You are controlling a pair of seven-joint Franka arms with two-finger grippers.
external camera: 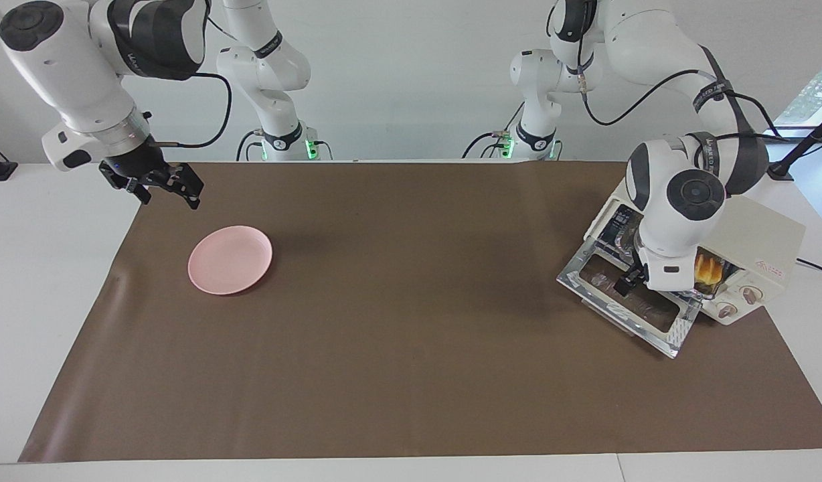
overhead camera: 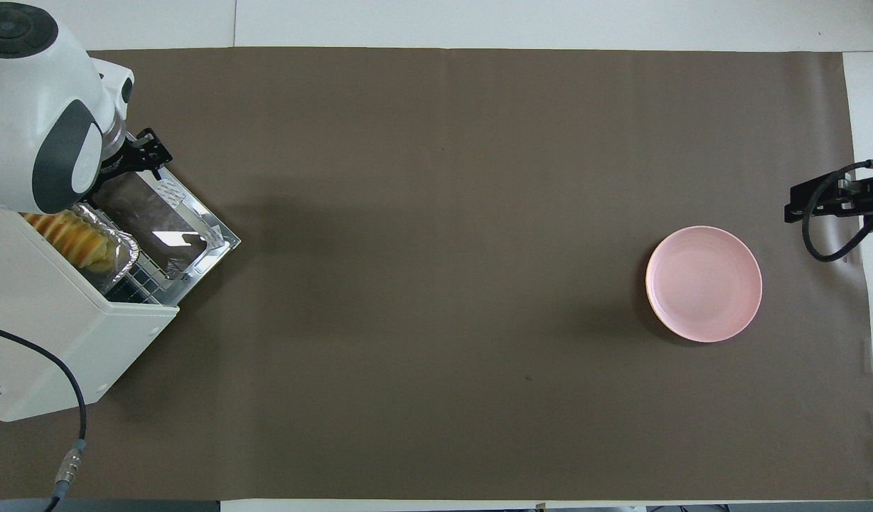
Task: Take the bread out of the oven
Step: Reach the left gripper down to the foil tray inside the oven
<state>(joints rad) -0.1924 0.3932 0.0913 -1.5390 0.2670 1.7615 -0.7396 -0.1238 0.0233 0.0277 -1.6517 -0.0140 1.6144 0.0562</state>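
Observation:
The cream-white oven [external camera: 762,234] stands at the left arm's end of the table, its glass door [external camera: 628,304] folded down flat. The golden bread [overhead camera: 77,238] lies in a foil tray [overhead camera: 120,254] on the rack at the oven's mouth. In the facing view only an end of the bread [external camera: 709,271] shows past the arm's wrist. My left gripper [external camera: 628,281] hangs low over the open door [overhead camera: 159,220], open and holding nothing, partly hidden by its own wrist. My right gripper [external camera: 160,186] waits open in the air at the right arm's end.
A pink plate [external camera: 230,260] lies on the brown mat [external camera: 411,321] toward the right arm's end, under and beside the right gripper [overhead camera: 827,199]. The oven's two knobs [external camera: 739,301] face away from the robots. A black cable [overhead camera: 52,370] crosses the oven's top.

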